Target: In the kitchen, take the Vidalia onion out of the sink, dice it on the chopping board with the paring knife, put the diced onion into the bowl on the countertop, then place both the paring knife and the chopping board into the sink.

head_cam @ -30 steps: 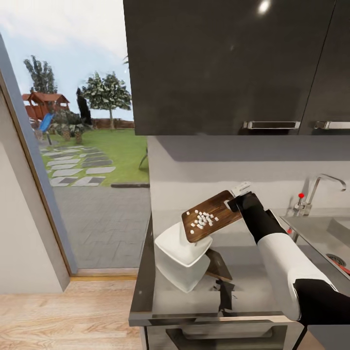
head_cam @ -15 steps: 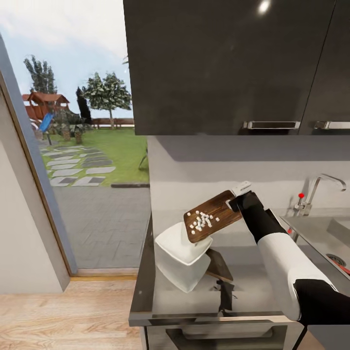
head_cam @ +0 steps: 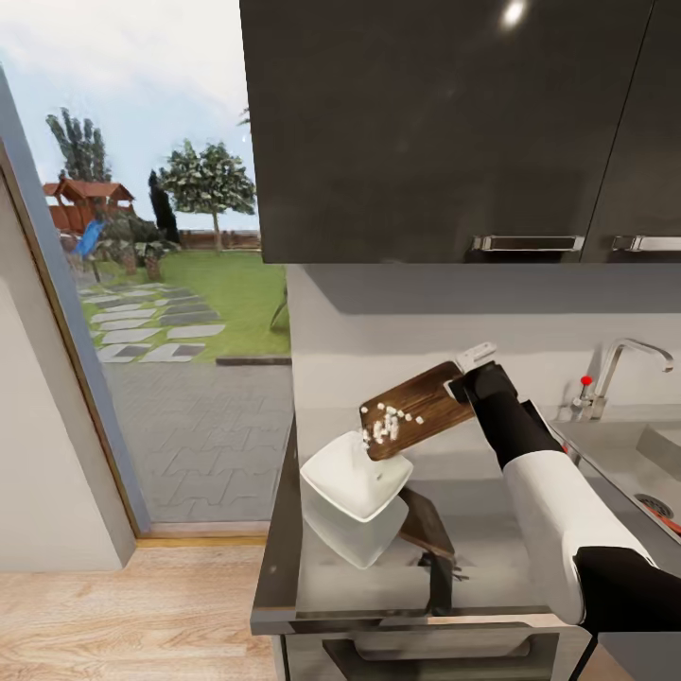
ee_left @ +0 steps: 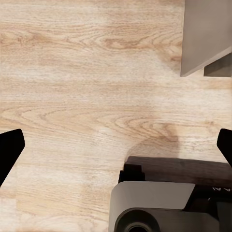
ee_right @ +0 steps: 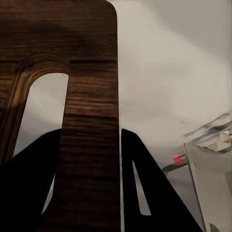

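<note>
Two dark fingertips of the left gripper (ee_left: 116, 145) sit wide apart over pale wood floor (ee_left: 72, 72), holding nothing. Farther out, on the glossy countertop (head_cam: 492, 558), the white bowl (head_cam: 355, 478) rests near the left edge. Above it, the right gripper (head_cam: 465, 386) is clamped on the handle end of the chopping board (head_cam: 416, 410), tilted down toward the bowl, with the diced onion (head_cam: 386, 424) clustered at the lower end. Beyond, a faucet (head_cam: 629, 364) stands over the sink (head_cam: 653, 454).
</note>
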{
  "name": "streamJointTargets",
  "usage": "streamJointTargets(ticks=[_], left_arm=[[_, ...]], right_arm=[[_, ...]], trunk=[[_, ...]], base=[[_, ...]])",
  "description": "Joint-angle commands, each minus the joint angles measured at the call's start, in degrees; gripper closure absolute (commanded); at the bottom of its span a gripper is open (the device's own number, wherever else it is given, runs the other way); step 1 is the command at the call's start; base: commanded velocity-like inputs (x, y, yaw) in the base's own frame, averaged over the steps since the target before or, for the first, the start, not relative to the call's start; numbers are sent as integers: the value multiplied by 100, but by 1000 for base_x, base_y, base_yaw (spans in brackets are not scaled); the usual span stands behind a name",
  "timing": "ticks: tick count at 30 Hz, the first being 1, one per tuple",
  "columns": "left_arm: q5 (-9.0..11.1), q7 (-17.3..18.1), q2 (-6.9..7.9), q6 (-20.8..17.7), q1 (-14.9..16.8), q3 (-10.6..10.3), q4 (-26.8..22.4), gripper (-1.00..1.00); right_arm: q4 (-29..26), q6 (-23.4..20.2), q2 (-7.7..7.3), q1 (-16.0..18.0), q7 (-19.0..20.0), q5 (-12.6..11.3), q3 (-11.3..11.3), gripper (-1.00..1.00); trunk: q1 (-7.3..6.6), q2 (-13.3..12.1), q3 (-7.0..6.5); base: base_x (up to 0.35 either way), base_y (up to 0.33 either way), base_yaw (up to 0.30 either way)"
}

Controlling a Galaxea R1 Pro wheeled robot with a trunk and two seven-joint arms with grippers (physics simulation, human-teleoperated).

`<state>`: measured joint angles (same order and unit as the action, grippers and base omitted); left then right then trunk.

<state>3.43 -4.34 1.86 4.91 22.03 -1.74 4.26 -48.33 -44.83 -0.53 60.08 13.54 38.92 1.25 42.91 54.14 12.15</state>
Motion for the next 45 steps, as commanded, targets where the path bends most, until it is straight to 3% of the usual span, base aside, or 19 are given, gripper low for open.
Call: streamJointTargets(ticks=[1,13,15,20,23,45], left_arm=[[35,-5,-2,45,12,-22,25,-100],[35,-5,-2,45,12,-23,24,-100],[35,-5,-2,45,12,-23,25,-100],[35,-5,-2,45,12,-23,28,-100],[35,-5,-2,45,12,-21,30,-100],[35,-5,-2,45,12,-23,31,-100]], right_arm=[[-24,-15,0,4,57,58,7,100],[-144,-26,123,4,69,46,-13,100],[-165,-26,132,4,69,46,-91,100],[-207,-168,156,4,70,44,-630,100],[-211,-322,158,4,75,39,-734,100],[-218,-383,151,4,73,41,-767,100]], trunk=[[1,6,8],[1,6,8],[1,6,8],[1,6,8],[1,6,8],[1,6,8]], base=[[0,0,0],[0,0,0],[0,0,0],[0,0,0],[0,0,0],[0,0,0]])
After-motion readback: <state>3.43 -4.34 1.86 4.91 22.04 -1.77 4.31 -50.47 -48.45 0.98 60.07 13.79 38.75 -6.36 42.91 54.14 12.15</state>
